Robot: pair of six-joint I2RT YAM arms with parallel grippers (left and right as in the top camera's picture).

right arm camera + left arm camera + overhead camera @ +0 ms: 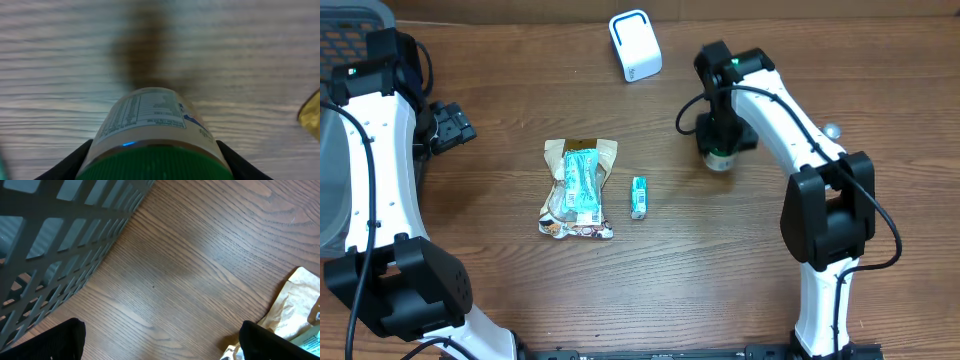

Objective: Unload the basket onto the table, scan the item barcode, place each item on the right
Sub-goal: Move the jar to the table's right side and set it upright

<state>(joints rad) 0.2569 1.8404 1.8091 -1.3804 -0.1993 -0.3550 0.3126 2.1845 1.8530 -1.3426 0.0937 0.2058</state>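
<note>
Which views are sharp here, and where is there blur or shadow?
Overhead: evenly lit and sharp, no glare. Left wrist: table grain crisp, basket slightly soft. Right wrist: green-capped bottle so close its cap blurs, the table behind smeared, a dark shadow above the bottle.

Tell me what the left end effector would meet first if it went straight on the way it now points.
Most likely the bare brown wooden tabletop: the open left end effector points at it, between the grey plastic mesh basket and the beige snack pouch. Depth is hard to judge.
</note>
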